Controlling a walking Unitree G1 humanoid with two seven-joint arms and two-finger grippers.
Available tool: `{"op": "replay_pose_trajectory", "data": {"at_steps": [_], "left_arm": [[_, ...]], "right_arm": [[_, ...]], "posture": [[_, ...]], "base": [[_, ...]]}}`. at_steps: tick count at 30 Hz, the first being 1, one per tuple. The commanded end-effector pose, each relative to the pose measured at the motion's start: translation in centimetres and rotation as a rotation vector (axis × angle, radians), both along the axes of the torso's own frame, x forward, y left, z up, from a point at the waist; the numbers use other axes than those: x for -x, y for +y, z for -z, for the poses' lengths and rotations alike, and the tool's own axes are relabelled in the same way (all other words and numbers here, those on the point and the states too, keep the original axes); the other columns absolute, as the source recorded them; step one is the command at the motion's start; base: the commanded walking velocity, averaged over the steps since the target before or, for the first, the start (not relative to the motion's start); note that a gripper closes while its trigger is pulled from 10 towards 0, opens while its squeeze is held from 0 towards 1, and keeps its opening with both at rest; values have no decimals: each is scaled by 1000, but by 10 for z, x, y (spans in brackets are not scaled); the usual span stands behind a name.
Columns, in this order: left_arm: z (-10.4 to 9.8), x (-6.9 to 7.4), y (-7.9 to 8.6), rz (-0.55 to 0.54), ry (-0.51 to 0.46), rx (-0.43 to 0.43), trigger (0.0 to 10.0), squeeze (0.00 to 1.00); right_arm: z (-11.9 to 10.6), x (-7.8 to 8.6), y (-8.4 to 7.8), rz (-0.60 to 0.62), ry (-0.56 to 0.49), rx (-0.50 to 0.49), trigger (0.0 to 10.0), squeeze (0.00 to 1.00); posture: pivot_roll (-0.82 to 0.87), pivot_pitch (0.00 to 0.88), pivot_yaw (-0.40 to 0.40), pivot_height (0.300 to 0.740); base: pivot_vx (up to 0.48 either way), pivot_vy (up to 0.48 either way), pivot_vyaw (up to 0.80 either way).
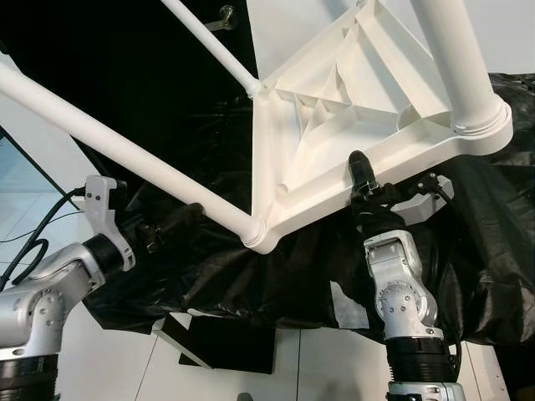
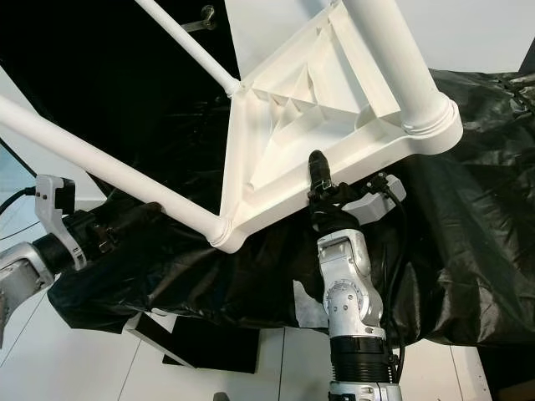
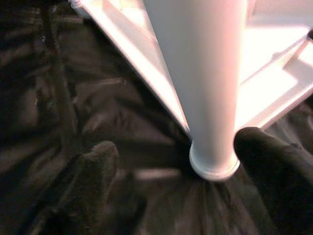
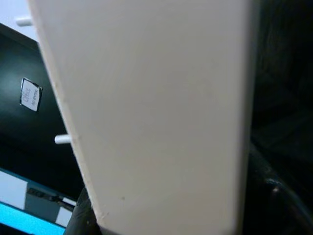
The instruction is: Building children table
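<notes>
A white plastic children's table [image 1: 351,109] is held tilted, its ribbed underside facing me. Three white legs show: a long one [image 1: 125,150] running from the left down to the near corner [image 1: 255,230], a thin far one [image 1: 209,42], and a thick one [image 1: 468,75] at the right. My right gripper [image 1: 364,180] is shut on the table's near rim, with one black finger [image 1: 361,170] lying over the rim. The rim [image 4: 156,117] spans the right wrist view. My left gripper [image 3: 195,161] is open and straddles the long leg [image 3: 205,98] near its socket, with its fingers [image 3: 93,166] clear of the leg.
Crumpled black plastic sheeting [image 1: 476,276] lies under and behind the table. A black box [image 1: 226,342] rests on the white floor below. Black cables [image 1: 33,234] hang beside my left arm. A metal fitting [image 1: 224,15] sticks out at the top.
</notes>
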State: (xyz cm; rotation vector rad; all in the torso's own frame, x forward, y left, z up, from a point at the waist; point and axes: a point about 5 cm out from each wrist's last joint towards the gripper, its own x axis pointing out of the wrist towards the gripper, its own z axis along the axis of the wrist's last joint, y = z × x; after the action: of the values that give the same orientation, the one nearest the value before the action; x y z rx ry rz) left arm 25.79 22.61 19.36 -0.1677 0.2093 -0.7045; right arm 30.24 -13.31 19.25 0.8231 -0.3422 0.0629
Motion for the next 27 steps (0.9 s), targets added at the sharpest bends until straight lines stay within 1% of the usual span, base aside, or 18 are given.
{"op": "replay_pose_trajectory", "data": {"at_steps": [1,2,3,4,6,7,8,10,11,12,13,19,20,21,22,23,25,27], "left_arm": [[-12,13,-2,199,-18,75,10000,1000],[-12,13,-2,199,-18,75,10000,1000],[-15,16,0,210,-9,101,10000,1000],[-17,20,1,237,-6,134,10000,1000],[-22,24,7,250,-13,221,10000,1000],[-22,24,7,250,-13,221,10000,1000],[-21,23,11,233,-15,219,10000,1000],[-13,21,16,193,4,150,10000,1000],[-13,21,16,193,4,150,10000,1000],[-6,21,18,172,23,121,10000,1000],[-4,20,19,166,30,119,10000,1000],[4,18,19,145,47,86,10000,1000],[7,18,18,141,56,90,10000,1000],[7,18,18,141,56,90,10000,1000],[9,17,16,140,65,88,10000,976],[9,17,16,140,65,88,10000,976],[12,15,14,127,76,91,10000,941],[12,15,14,127,76,91,10000,941]], "right_arm": [[-38,11,8,16,-202,34,0,0],[-38,11,8,16,-202,34,0,0],[-40,11,7,31,-200,51,0,0],[-43,11,5,44,-201,55,0,0],[-49,10,2,76,-207,74,0,0],[-49,10,2,76,-207,74,0,0],[-51,10,-1,105,-203,114,0,0],[-57,11,-7,175,-181,216,0,0],[-57,11,-7,175,-181,216,0,0],[-61,13,-12,219,-164,285,0,0],[-63,13,-14,242,-152,325,0,0],[-72,17,-21,307,-151,396,0,0],[-79,17,-24,346,-151,444,0,0],[-79,17,-24,346,-151,444,0,0],[-86,18,-26,400,-140,522,0,0],[-86,18,-26,400,-140,522,0,0],[-98,22,-30,492,-143,607,0,0],[-98,22,-30,492,-143,607,0,0]], "posture": [[16,0,114,740],[16,0,114,740],[16,0,114,740],[18,0,113,740],[17,0,112,740],[17,0,112,740],[16,0,112,740],[13,0,110,740],[13,0,110,740],[5,0,110,740],[3,0,110,740],[-9,0,114,740],[-18,0,116,740],[-18,0,116,740],[-18,0,117,740],[-18,0,117,740],[-25,0,118,740],[-25,0,118,740]], "base": [[0,0,0],[0,0,0],[0,0,0],[0,0,0],[0,0,0],[0,0,0],[0,0,0],[0,0,0],[0,0,0],[0,0,0],[0,0,0],[0,0,0],[0,0,0],[0,0,0],[0,0,0],[0,0,0],[0,0,0],[0,0,0]]}}
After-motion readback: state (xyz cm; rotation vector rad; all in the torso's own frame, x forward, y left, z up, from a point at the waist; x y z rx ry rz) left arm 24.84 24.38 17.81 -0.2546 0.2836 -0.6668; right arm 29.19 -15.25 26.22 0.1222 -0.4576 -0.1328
